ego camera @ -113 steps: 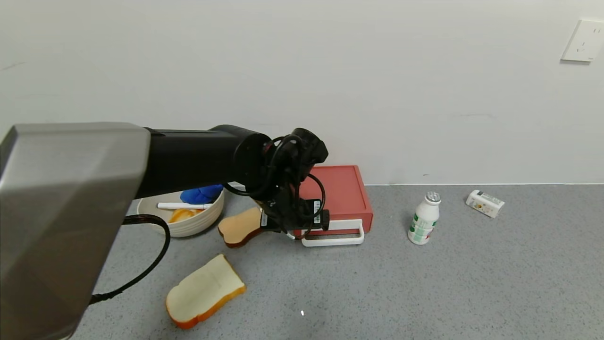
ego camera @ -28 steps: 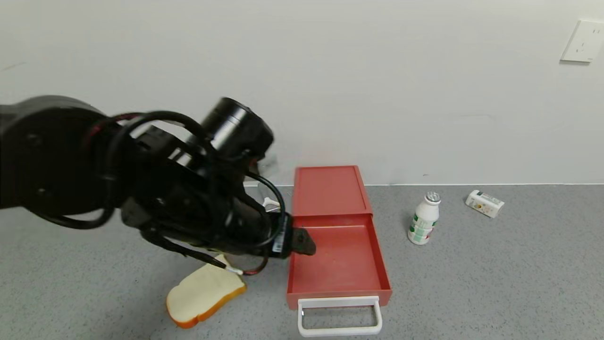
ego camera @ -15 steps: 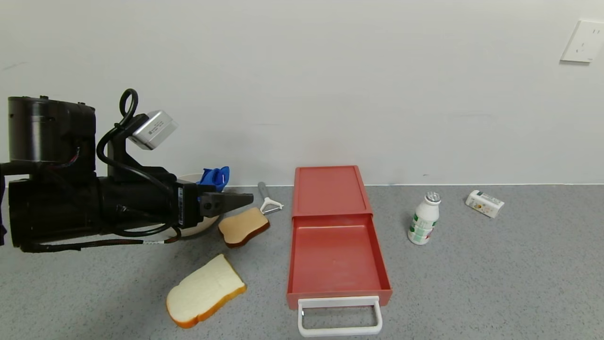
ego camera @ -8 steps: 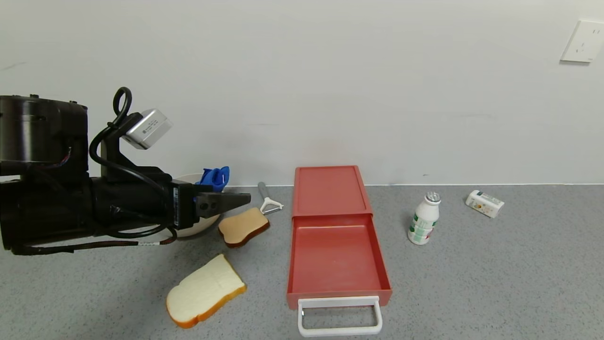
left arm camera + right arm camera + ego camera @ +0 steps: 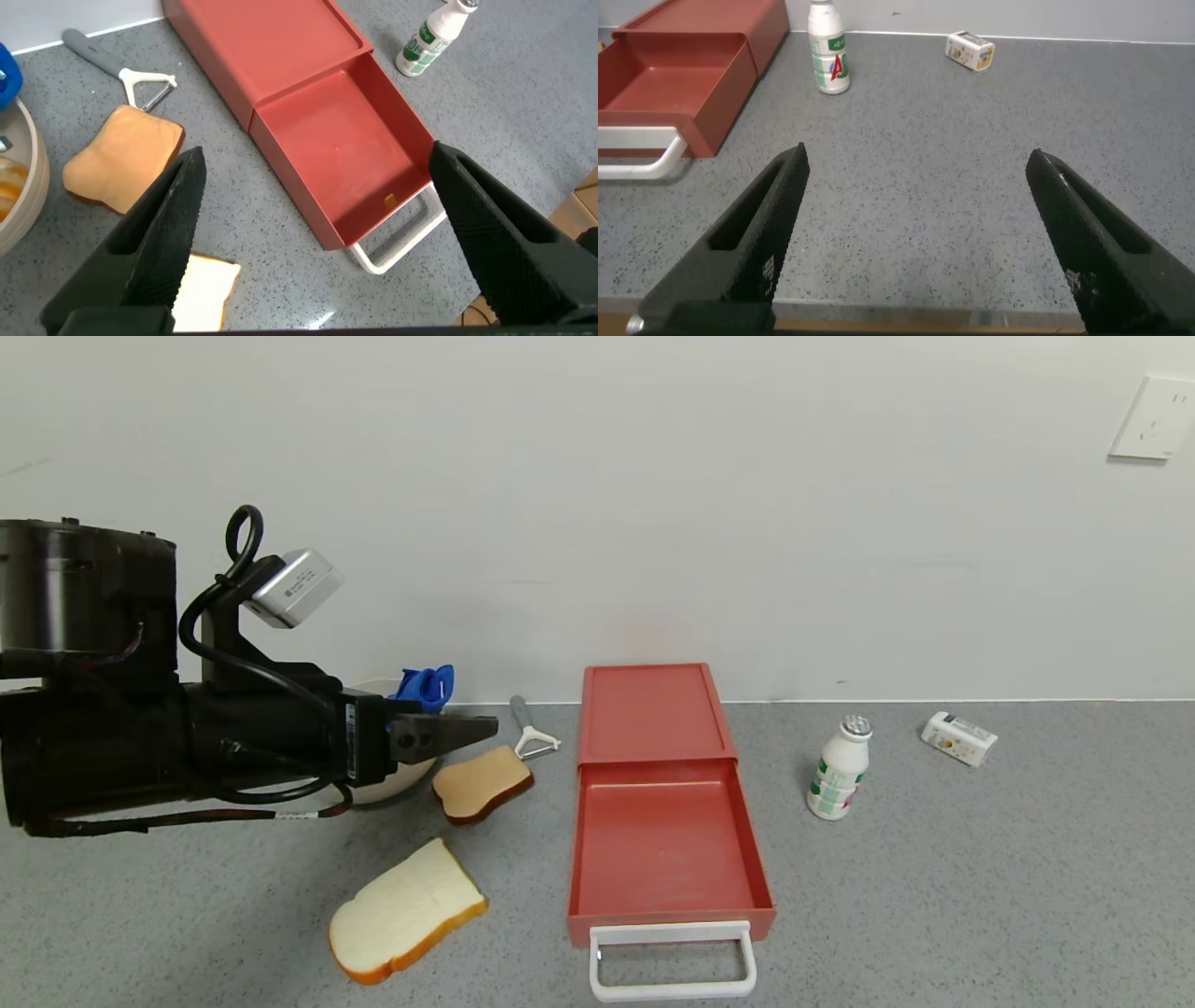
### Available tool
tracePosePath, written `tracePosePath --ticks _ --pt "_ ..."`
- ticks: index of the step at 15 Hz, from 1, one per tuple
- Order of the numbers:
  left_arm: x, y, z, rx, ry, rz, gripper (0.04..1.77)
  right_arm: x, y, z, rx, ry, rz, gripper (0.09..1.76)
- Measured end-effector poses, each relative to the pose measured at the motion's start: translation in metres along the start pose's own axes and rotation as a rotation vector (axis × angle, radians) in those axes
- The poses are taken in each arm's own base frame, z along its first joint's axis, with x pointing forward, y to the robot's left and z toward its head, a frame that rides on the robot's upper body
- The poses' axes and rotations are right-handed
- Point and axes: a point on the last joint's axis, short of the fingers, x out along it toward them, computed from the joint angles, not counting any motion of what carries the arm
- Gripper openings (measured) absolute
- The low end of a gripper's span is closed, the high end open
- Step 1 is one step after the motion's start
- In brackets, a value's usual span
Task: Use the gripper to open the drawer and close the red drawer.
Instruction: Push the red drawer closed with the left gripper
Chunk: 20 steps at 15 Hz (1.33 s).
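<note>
The red drawer (image 5: pixel 667 835) is pulled far out of its flat red box (image 5: pixel 651 711), and its tray shows only a small orange spot inside. Its white loop handle (image 5: pixel 670 963) faces the table's front edge. My left gripper (image 5: pixel 490 726) hovers above the table, left of the box and over the bowl, and points right. In the left wrist view the left gripper (image 5: pixel 318 154) is open and empty, with the drawer (image 5: pixel 346 154) and handle (image 5: pixel 402 233) below it. My right gripper (image 5: pixel 918 154) is open and empty over bare table, right of the drawer (image 5: pixel 673 65).
A cream bowl (image 5: pixel 385 791) with a blue object (image 5: pixel 425 684) sits under the left gripper. A peeler (image 5: pixel 532 733), a brown toast slice (image 5: pixel 481 786) and a white bread slice (image 5: pixel 406 910) lie left of the drawer. A white bottle (image 5: pixel 837 767) and a small carton (image 5: pixel 959 737) stand to its right.
The drawer, shut earlier with my left gripper at its handle, is now pulled out. The left arm has let go and drawn back left; it has barely moved in the last half second.
</note>
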Motion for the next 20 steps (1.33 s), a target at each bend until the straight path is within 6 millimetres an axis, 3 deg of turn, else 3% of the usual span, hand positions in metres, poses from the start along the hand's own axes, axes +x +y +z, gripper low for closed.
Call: tracePosePath --ticks 2,7,11,20 --pt "0.004 -0.011 0.003 -0.003 0.008 0.03 1.72 0.0 0.0 0.0 0.0 0.0 0.0 1.71" --pt "0.018 -0.062 0.013 -0.132 0.122 0.163 1.72 0.0 0.0 0.0 0.0 0.0 0.0 1.71" --pt "0.039 -0.094 0.016 -0.258 0.238 0.26 1.72 0.0 0.0 0.0 0.0 0.0 0.0 1.71" --pt "0.095 -0.142 -0.031 -0.356 0.501 0.357 1.72 0.0 0.0 0.0 0.0 0.001 0.0 1.71"
